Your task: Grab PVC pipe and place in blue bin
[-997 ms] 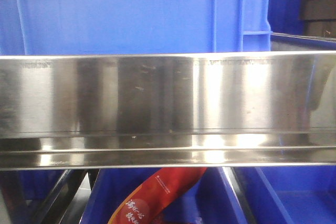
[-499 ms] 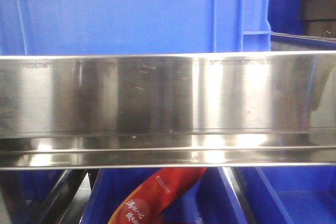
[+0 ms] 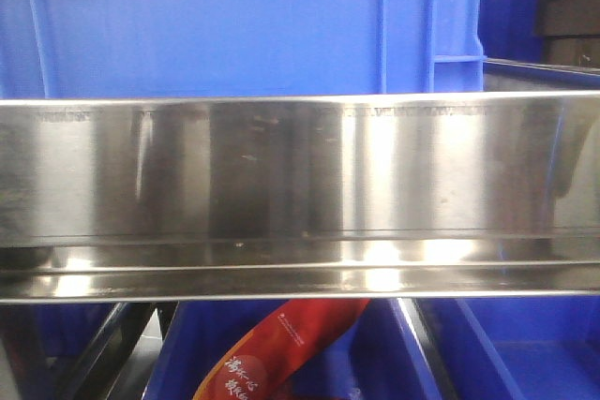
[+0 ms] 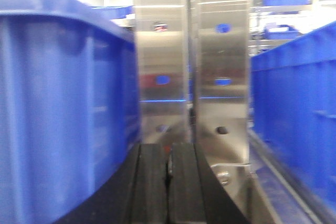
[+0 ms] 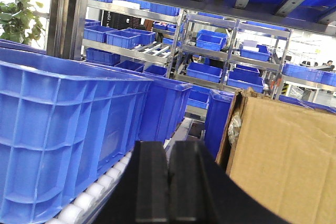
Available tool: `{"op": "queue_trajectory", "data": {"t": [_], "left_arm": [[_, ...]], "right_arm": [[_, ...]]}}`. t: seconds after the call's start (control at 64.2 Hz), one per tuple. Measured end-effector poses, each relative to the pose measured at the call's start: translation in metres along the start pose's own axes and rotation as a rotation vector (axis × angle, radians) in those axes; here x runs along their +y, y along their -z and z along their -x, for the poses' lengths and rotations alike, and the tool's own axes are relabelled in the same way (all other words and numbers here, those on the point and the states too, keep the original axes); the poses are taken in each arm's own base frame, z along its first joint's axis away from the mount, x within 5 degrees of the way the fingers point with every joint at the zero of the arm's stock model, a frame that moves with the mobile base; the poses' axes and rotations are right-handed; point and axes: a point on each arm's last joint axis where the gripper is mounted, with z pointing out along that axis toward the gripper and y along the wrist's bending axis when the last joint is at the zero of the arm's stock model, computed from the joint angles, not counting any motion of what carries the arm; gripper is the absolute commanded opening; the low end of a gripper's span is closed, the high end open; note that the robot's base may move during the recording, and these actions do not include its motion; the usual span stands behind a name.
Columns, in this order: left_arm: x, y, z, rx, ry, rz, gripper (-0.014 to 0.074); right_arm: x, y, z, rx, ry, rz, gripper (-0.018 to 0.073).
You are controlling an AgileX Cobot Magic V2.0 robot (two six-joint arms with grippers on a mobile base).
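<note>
No PVC pipe shows in any view. Blue bins are everywhere: a large blue bin (image 3: 234,21) stands behind a steel rail in the front view, and another blue bin (image 5: 63,129) fills the left of the right wrist view. My left gripper (image 4: 168,153) is shut with nothing between its black fingers, pointing at a steel upright (image 4: 189,61) between two blue bins. My right gripper (image 5: 168,150) is also shut and empty, hanging over a roller track beside the blue bin.
A wide stainless steel rail (image 3: 300,194) blocks most of the front view. Below it lies a red packet (image 3: 272,353) in a lower blue bin. A cardboard box (image 5: 283,156) stands close on the right of my right gripper. White rollers (image 5: 100,187) run along the bin's foot.
</note>
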Motion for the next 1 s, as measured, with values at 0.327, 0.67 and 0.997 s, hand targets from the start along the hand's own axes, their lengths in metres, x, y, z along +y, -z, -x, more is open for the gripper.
{"op": "queue_trajectory", "data": {"t": [0.327, 0.67, 0.997], "left_arm": [[0.0003, 0.0000, -0.0003, 0.003, 0.014, 0.004, -0.0111], [0.0003, 0.0000, -0.0003, 0.003, 0.016, 0.004, -0.0111], [0.0003, 0.0000, -0.0004, 0.004, 0.016, 0.004, -0.0111]], "right_arm": [[0.0000, 0.0000, 0.0000, 0.000, 0.000, 0.000, -0.0162], [0.0000, 0.0000, 0.0000, 0.000, 0.000, 0.000, -0.0162], [0.0000, 0.0000, 0.0000, 0.000, 0.000, 0.000, -0.0162]]}}
